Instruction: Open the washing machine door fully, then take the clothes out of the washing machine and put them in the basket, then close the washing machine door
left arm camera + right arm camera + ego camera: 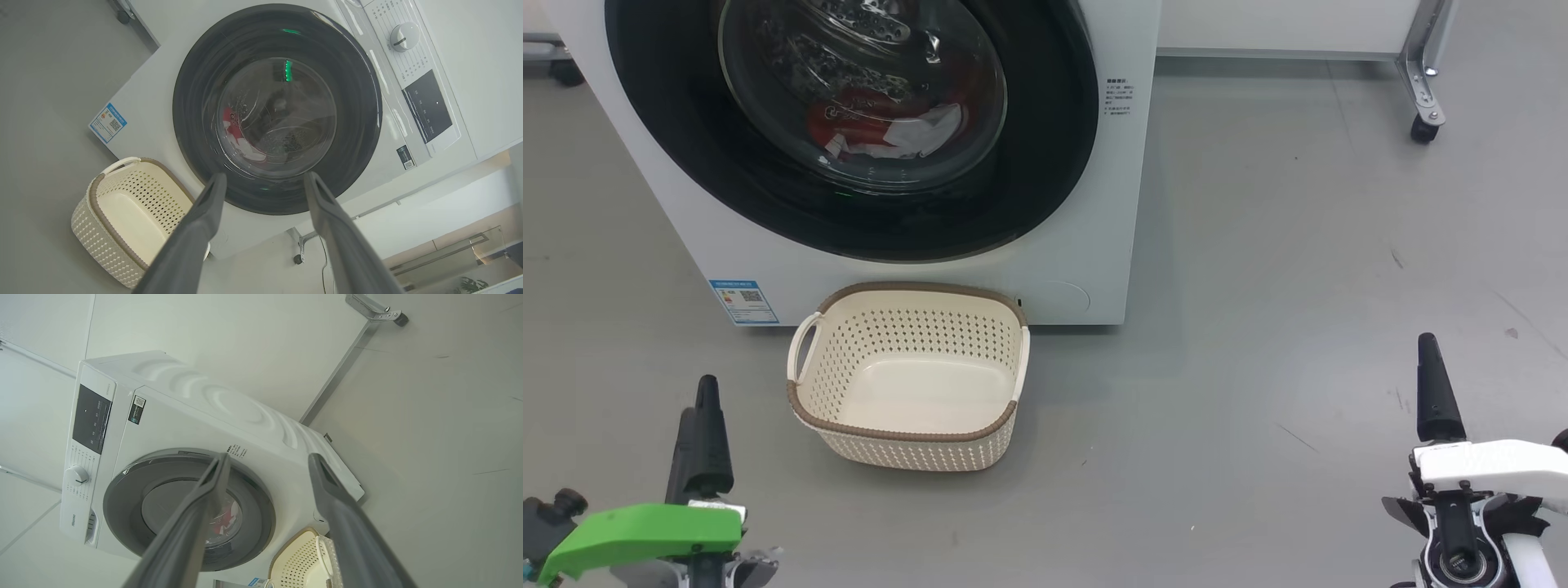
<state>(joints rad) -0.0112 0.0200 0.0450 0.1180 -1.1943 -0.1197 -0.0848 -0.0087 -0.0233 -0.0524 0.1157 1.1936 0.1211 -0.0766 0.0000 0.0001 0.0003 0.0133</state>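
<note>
The left gripper point(264, 176) holds its long dark fingers apart and empty, and so does the right gripper point(269, 456). The round, black-rimmed glass washing machine door point(1045, 163) sits closed on the boxy white washing machine point(1111, 204), with the red-and-white fabric clothes point(882, 131) behind it. The cream perforated plastic basket point(907, 437) stands on the floor just in front.

The cream perforated plastic basket point(900, 434) stands on the grey floor point(1298, 286) just before the big white washing machine point(1094, 245), below its round black-rimmed glass door point(1045, 163). The red-and-white fabric clothes point(882, 131) lie inside, behind that door. My left gripper point(707, 392) is near the basket's left side.
</note>
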